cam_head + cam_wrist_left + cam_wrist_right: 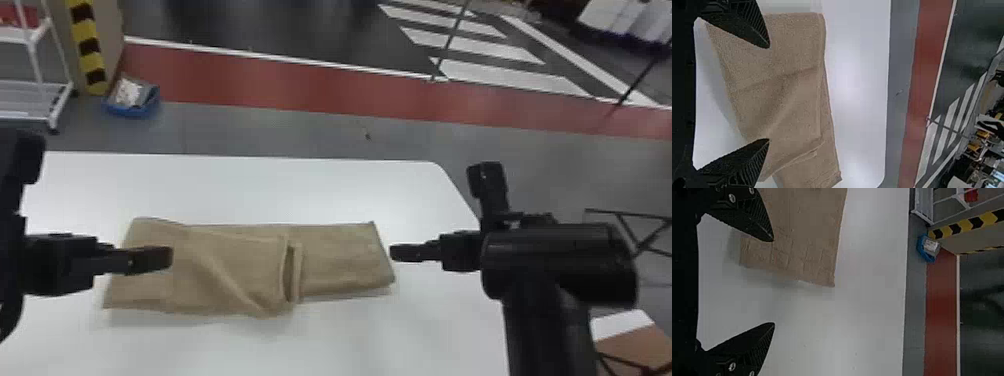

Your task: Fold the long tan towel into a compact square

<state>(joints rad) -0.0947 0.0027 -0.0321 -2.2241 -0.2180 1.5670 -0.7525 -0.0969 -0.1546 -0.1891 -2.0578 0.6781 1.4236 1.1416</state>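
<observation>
The tan towel (230, 270) lies lengthwise across the white table, its left part folded over toward the middle, with a loose creased edge there and a flatter layer to the right. My left gripper (170, 257) is above the towel's left part; in the left wrist view that gripper (769, 94) stands open over the towel (785, 86), its fingers apart. My right gripper (392, 252) is just beside the towel's right end. In the right wrist view, that gripper (774, 282) is open too, with nothing held, near the end of the towel (801, 239).
The white table (300, 190) has its far edge beyond the towel and its right edge under my right arm. On the floor behind are a blue bin (132, 100), a white rack (50, 100) at the left and a striped post (87, 47).
</observation>
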